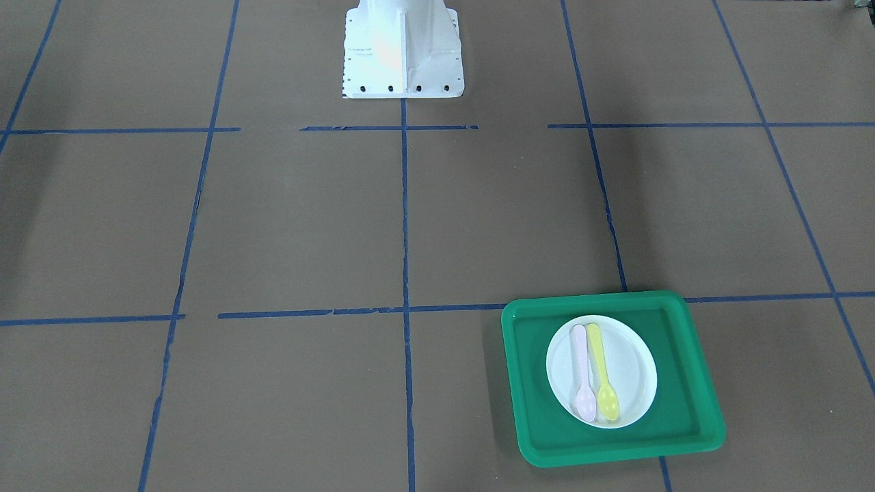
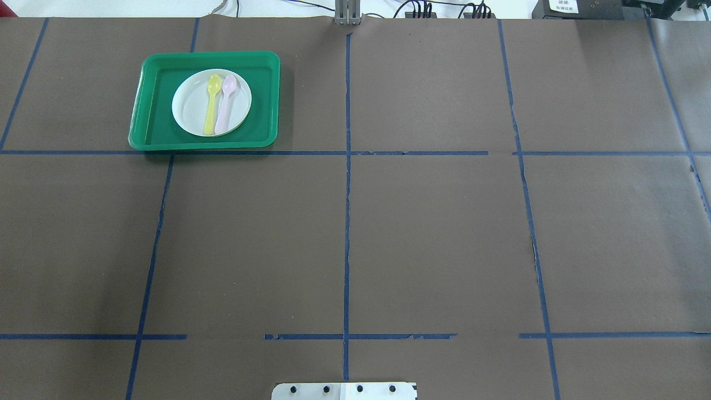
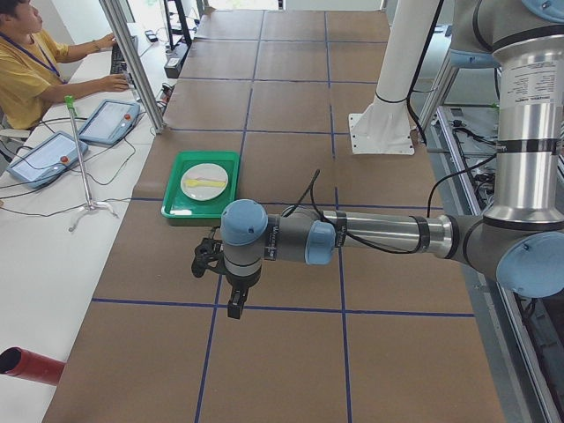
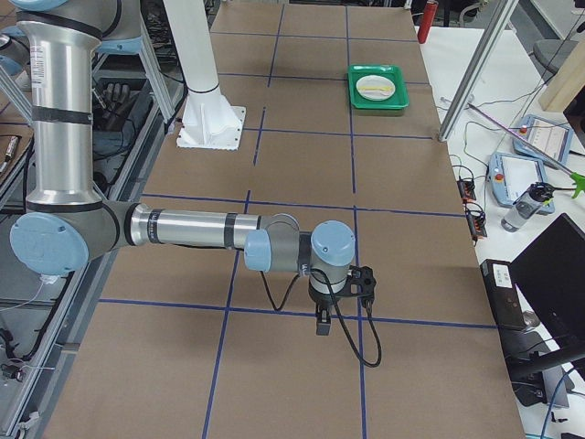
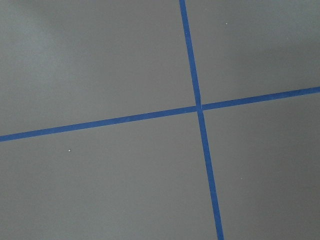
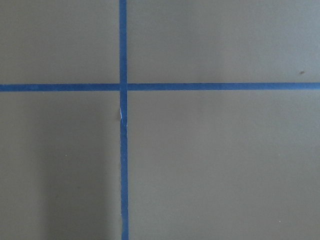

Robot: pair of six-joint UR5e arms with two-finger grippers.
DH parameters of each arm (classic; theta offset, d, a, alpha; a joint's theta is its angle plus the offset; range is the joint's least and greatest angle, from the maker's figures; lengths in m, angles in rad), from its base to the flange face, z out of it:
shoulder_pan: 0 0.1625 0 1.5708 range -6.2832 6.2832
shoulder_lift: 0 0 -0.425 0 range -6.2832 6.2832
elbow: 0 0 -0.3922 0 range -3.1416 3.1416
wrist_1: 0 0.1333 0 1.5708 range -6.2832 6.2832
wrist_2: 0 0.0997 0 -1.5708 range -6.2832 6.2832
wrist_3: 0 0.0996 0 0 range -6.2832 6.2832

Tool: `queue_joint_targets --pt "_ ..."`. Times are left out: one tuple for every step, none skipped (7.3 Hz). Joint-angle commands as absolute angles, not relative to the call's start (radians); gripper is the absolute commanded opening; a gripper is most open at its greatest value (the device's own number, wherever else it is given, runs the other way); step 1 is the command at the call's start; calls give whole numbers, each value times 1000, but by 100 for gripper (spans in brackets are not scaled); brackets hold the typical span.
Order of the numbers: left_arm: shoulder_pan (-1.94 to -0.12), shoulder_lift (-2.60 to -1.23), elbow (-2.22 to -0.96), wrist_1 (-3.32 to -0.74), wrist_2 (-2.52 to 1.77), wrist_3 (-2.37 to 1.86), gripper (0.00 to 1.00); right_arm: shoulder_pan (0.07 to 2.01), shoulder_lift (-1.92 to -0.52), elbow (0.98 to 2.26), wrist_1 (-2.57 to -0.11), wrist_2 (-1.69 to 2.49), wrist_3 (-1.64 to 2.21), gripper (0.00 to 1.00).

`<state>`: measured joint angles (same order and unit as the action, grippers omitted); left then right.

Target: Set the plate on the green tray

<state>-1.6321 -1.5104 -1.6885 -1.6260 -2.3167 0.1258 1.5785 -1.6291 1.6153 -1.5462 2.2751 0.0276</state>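
Note:
The bright green tray (image 1: 530,389) lies on the brown table, far from both arms. A white round plate (image 1: 632,369) rests flat inside it, holding a yellow spoon (image 1: 603,372) and a pink spoon (image 1: 582,376). In the overhead view the tray (image 2: 153,130) and plate (image 2: 189,108) are at the far left. My left gripper (image 3: 234,307) hangs over the table, well short of the tray (image 3: 174,201). My right gripper (image 4: 321,326) hangs at the opposite end, far from the tray (image 4: 396,99). I cannot tell whether either is open or shut. Both wrist views show only bare table.
The white robot base (image 1: 403,55) stands at the table's middle edge. Blue tape lines (image 2: 347,222) grid the brown table. An operator (image 3: 26,75) sits beyond the tray's side with tablets (image 3: 110,119). A metal post (image 3: 132,62) stands near the tray.

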Motion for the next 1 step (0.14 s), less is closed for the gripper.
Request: queue_joint_targets --pt "-1632 -1509 -1689 -1626 -2318 126 100 1578 -1629 1615 -1546 2275 28 100"
